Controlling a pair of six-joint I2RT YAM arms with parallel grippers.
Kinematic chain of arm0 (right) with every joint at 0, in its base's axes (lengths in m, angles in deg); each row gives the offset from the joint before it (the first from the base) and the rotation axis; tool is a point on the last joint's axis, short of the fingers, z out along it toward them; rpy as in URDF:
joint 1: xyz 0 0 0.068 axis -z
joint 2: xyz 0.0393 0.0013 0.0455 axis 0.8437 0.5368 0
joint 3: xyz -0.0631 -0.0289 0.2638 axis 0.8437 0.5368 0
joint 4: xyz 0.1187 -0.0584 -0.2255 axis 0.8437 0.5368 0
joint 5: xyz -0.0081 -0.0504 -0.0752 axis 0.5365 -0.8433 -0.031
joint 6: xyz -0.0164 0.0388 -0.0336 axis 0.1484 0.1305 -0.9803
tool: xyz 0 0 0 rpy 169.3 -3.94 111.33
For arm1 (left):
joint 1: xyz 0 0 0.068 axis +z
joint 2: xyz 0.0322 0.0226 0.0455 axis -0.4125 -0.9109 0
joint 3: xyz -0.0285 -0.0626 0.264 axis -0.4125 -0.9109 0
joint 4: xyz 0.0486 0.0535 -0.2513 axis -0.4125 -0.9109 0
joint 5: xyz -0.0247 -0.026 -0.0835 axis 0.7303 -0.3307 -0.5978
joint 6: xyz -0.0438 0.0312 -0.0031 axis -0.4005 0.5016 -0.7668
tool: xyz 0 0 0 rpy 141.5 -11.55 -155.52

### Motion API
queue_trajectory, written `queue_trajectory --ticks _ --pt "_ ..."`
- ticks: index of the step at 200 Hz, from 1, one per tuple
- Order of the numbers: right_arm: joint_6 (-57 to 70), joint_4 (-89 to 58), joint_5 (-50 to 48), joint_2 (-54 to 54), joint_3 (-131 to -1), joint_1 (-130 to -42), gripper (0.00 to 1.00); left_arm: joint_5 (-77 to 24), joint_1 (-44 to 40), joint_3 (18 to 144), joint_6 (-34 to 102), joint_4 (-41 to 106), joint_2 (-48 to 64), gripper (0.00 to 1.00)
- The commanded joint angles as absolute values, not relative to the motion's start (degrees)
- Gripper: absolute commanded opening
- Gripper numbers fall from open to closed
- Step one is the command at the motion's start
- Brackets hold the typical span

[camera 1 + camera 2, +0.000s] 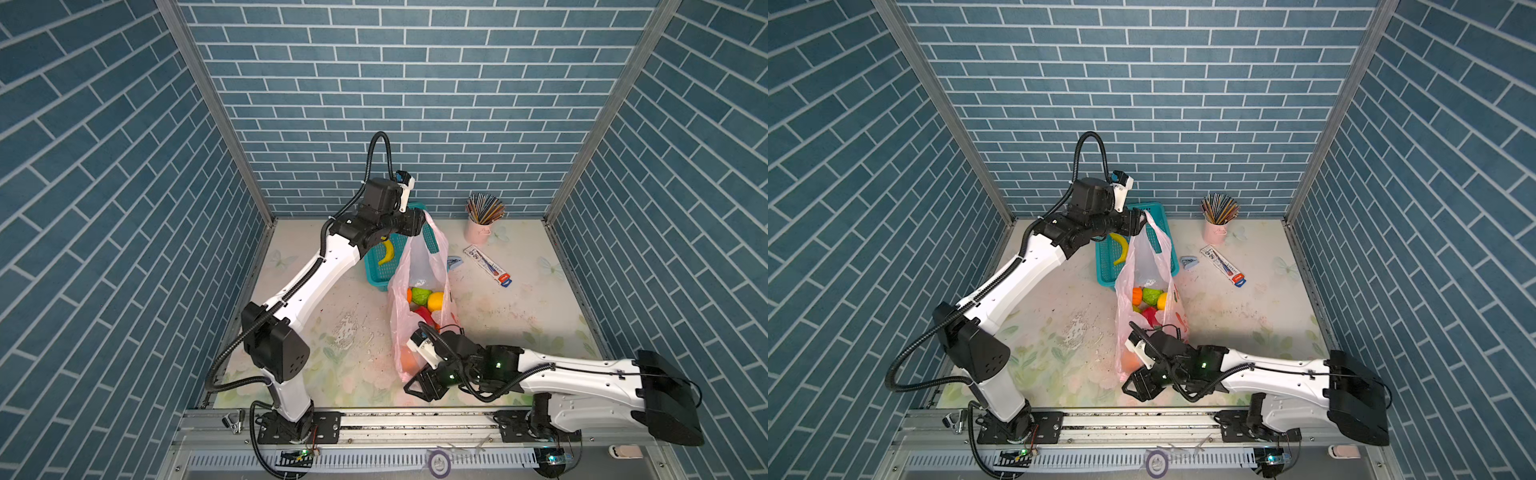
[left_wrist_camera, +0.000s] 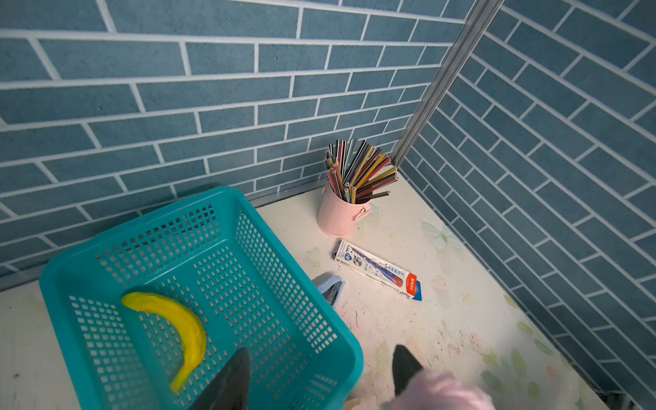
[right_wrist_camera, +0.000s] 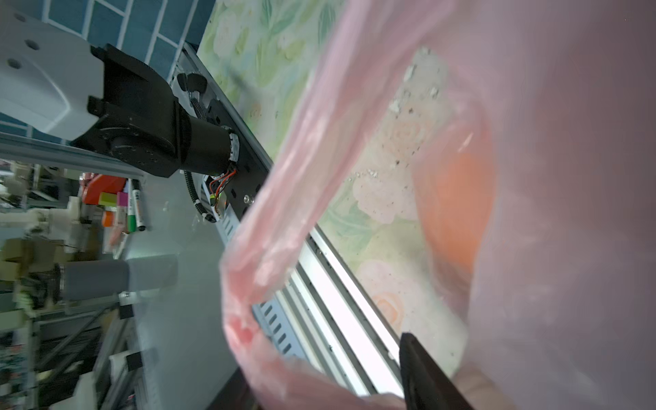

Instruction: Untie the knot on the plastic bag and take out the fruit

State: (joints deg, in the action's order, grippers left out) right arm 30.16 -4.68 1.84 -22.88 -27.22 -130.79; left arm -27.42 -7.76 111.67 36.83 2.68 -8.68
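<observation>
One plastic bag [image 1: 419,266] lies open-mouthed just in front of the one teal basket [image 1: 376,270], with at least five fruit [image 1: 420,296] showing inside. One banana [image 1: 387,251] lies in the basket. The left gripper [image 1: 424,222] is over the basket's rim, jaws apart against a bag handle; the right gripper [image 1: 415,386] is at the bag's end farthest from the basket, jaws also apart

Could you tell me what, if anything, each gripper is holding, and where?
Nothing is clamped: left gripper and right gripper both stand open, though the plastic bag rests against a finger of each.
</observation>
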Motion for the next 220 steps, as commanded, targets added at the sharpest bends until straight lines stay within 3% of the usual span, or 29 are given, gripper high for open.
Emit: queue_trajectory --ticks 1,11,25,77,125,153,220 --pt "28.88 -0.17 -8.15 -28.35 -29.66 -131.01 0.79 -28.68 -7.62 105.77 33.69 8.65 -2.88 0.7" --pt "28.08 -0.33 -10.08 -30.24 -30.23 -131.02 0.92 -29.28 -7.86 102.56 32.82 10.6 -0.63 0.72" --pt "26.78 -0.95 -11.95 -32.51 -31.07 -130.93 0.94 -29.44 -8.45 99.15 32.27 12.69 2.3 0.75" --pt "21.84 -2.65 -15.09 -35.98 -36.02 -129.15 0.95 -18.56 -12.84 93.6 32.65 8.1 9.31 0.82" --pt "20.24 -5.97 -15.97 -36.25 -38.78 -126.61 0.95 -12.84 -20.97 92.8 32.93 -3.66 8.21 0.8" --pt "23.66 -4.23 -24.55 -37.81 -38.47 -123.66 0.92 -7.44 -23.57 90.81 30.95 -9.37 7.27 0.74" --pt "27.83 -4.12 -23.45 -37.78 -31.51 -115.3 0.92 -8.24 -25.47 85.66 28.18 -14.86 5.66 0.74"
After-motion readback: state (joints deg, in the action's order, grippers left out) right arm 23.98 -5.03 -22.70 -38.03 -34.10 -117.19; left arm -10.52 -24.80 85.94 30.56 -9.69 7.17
